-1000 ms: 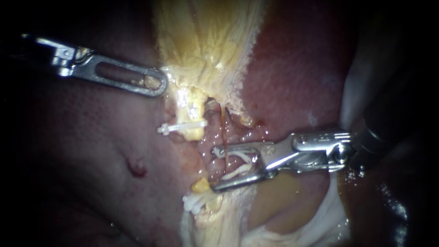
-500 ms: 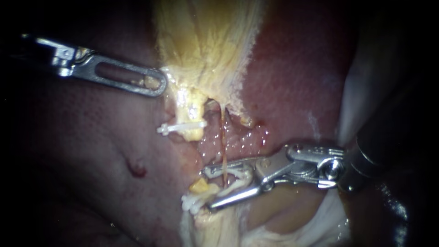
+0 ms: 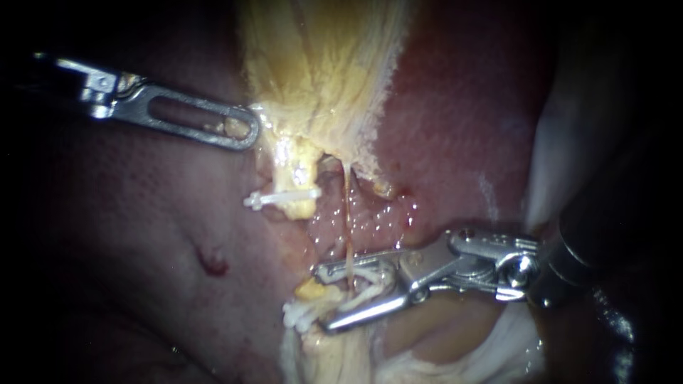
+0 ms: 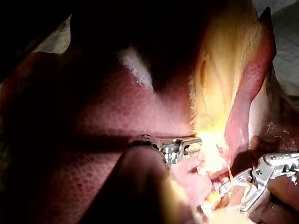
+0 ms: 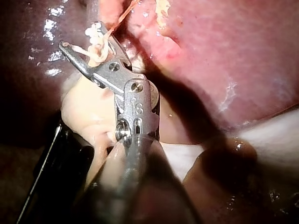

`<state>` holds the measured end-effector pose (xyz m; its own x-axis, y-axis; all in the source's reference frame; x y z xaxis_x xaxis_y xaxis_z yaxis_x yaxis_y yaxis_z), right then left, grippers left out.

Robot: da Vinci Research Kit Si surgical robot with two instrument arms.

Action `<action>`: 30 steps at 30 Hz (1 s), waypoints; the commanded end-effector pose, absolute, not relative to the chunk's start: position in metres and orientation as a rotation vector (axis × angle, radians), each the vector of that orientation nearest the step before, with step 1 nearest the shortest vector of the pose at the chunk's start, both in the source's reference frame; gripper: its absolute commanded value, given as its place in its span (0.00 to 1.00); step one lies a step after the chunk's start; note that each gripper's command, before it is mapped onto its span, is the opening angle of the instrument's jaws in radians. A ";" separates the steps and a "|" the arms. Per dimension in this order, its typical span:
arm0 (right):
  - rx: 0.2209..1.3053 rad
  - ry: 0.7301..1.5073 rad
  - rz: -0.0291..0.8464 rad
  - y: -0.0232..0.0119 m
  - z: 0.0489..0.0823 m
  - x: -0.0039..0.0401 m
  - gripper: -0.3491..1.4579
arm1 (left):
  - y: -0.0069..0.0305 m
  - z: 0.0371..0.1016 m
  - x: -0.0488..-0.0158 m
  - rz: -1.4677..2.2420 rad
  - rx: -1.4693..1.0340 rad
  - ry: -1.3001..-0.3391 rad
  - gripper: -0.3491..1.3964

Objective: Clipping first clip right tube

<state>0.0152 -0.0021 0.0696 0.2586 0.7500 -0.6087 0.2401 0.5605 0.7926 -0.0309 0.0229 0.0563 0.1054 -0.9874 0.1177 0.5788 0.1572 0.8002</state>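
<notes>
1. I counted two instruments at the tissue. The left instrument (image 3: 244, 132) came in from the left. Its slotted jaws were pressed together on the edge of the gallbladder (image 3: 320, 64), and a scrap of yellow tissue showed through the slot.
2. The right instrument (image 3: 321, 299) came in from the right, low over the liver (image 3: 455, 114). Its two jaws stood apart, pinching a white clip (image 3: 366, 276) seated between them, one jaw against each leg.
3. Two tubes ran down from the gallbladder's neck. The right tube (image 3: 347, 213), a thin orange strand, dropped straight to the right instrument's jaws. It crossed in front of the upper jaw and met the white clip. I could not tell whether it lay between the clip's legs.
4. The left tube (image 3: 300, 178), thicker and pale yellow, stood just beside the right one. One second clip (image 3: 281, 198) lay across it.
5. A bunch of clips (image 3: 299, 314) sat near the tip of the lower jaw. I could not count how many were in it.
</notes>
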 end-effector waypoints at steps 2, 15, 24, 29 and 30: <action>0.974 1.317 0.431 -0.0021 0.0688 0.0152 0.47 | 0.0229 0.0563 -0.0309 -1.292 0.674 -0.765 0.00; 1.007 1.347 0.439 -0.0017 0.0659 0.0150 0.46 | 0.0229 0.0563 -0.0309 -1.292 0.674 -0.765 0.00; 1.009 1.347 0.435 -0.0013 0.0670 0.0148 0.42 | 0.0229 0.0564 -0.0309 -1.292 0.674 -0.765 0.00; 1.009 1.346 0.428 -0.0009 0.0688 0.0139 0.33 | 0.0229 0.0564 -0.0309 -1.292 0.674 -0.765 0.00; 1.008 1.346 0.428 -0.0008 0.0690 0.0138 0.32 | 0.0230 0.0565 -0.0309 -1.292 0.674 -0.765 0.00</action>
